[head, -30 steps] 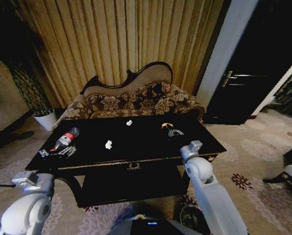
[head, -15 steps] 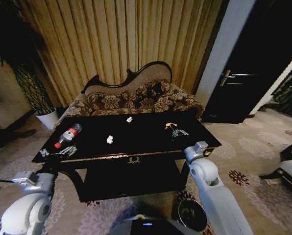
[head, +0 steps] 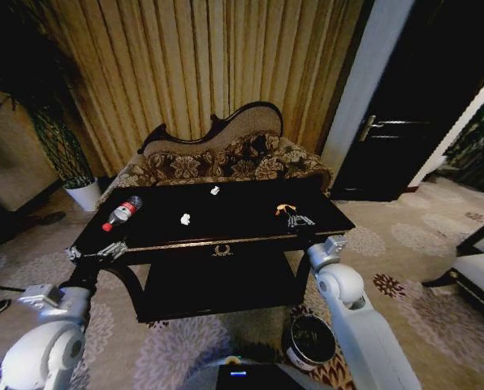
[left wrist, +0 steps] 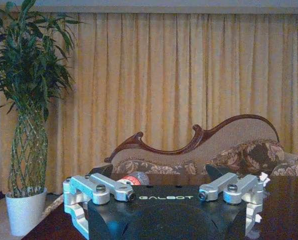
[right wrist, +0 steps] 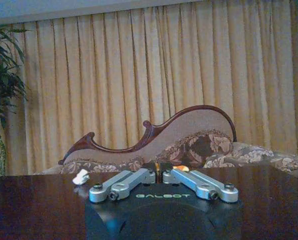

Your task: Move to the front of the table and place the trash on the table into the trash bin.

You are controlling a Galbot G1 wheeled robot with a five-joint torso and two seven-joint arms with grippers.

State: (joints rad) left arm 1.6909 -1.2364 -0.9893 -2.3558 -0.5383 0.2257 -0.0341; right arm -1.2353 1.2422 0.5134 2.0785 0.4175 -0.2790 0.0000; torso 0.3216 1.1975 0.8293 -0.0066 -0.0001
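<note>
The robot stands in front of the black surface with both arms held up.

The bottle lies near the left end, and two small white paper wads sit apart near the middle. The trash bin stands on the floor by the right arm. The left end effector is spread wide near the left corner. The right end effector has its fingers pressed together over the right side. A flowery sofa stands behind.
</note>
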